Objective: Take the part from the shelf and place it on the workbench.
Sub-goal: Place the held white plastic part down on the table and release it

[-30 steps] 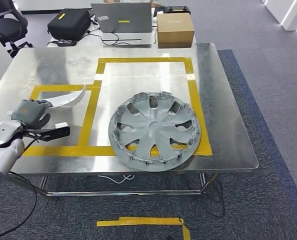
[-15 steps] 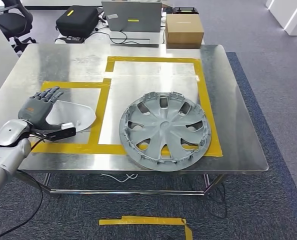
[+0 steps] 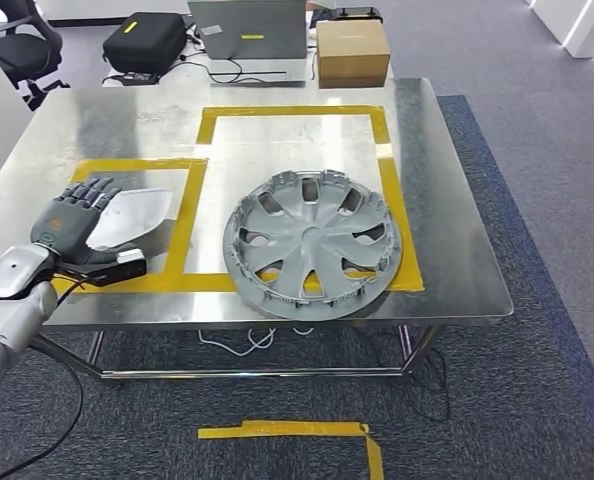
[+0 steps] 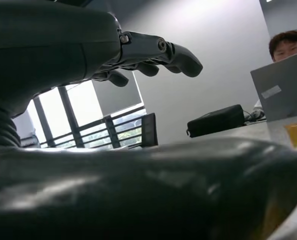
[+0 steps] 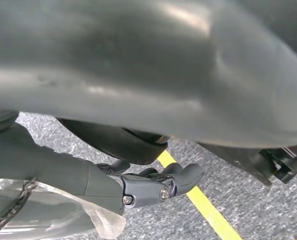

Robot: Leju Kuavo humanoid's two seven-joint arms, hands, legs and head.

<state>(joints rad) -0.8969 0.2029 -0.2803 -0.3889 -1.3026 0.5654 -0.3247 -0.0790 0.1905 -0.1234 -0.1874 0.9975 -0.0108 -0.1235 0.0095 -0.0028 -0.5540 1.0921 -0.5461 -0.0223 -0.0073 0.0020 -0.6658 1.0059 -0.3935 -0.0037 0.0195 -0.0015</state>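
Observation:
The part (image 3: 137, 212), a thin curved silver panel, lies flat on the steel workbench (image 3: 445, 200) inside the left yellow-taped box. My left hand (image 3: 71, 222) hovers over the panel's near left end, fingers spread and holding nothing. In the left wrist view its fingers (image 4: 158, 50) stretch straight out with only air beneath them. My right hand (image 5: 154, 185) hangs over the grey carpet, fingers loosely extended and empty.
A large grey hubcap (image 3: 313, 240) fills the right taped box and overhangs the front edge. A cardboard box (image 3: 352, 50), a laptop (image 3: 249, 28) and a black case (image 3: 143, 42) sit behind the bench. A person (image 4: 286, 45) sits at the laptop. An office chair (image 3: 18, 50) stands far left.
A second ago my left hand held the panel tilted up; now the panel lies flat and the hand has let go, fingers spread. The camera view shifted slightly.

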